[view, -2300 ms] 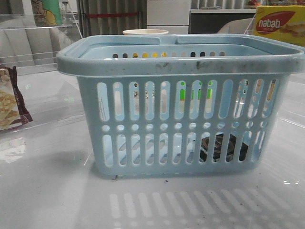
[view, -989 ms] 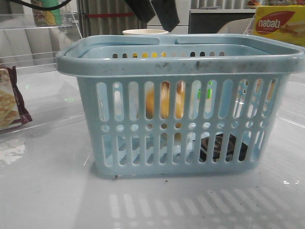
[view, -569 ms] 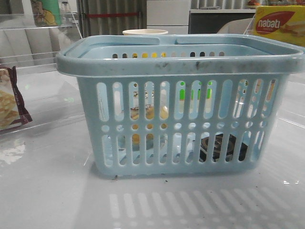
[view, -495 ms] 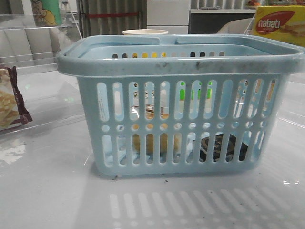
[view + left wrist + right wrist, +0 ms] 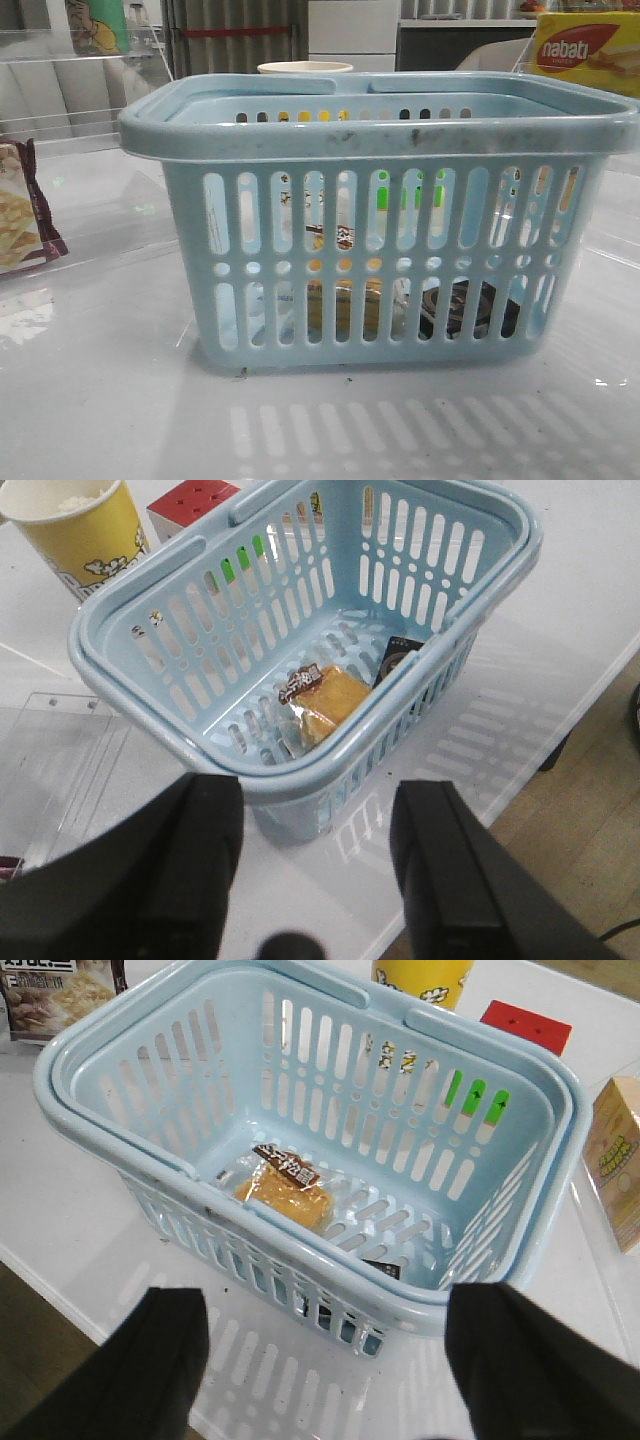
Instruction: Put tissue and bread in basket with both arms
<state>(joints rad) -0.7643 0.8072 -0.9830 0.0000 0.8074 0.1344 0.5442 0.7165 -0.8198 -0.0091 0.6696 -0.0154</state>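
Both claws hang above the basket [image 5: 300, 640] with nothing in them: the left claw [image 5: 315, 880] has its fingers spread wide apart, and so does the right claw [image 5: 325, 1360]. Inside the basket the bread [image 5: 285, 1188] lies flat on the floor, dark label up. Beside it, against one wall, sits the tissue [image 5: 400, 657], mostly hidden by the rim. On the counter [image 5: 100, 400] behind the basket stands a yellow popcorn cup [image 5: 75, 525], with a red cube [image 5: 190, 502] near it.

Basket [image 5: 300, 1250] mouth open from above; popcorn cup [image 5: 75, 525], red block [image 5: 525, 1026] flank far side
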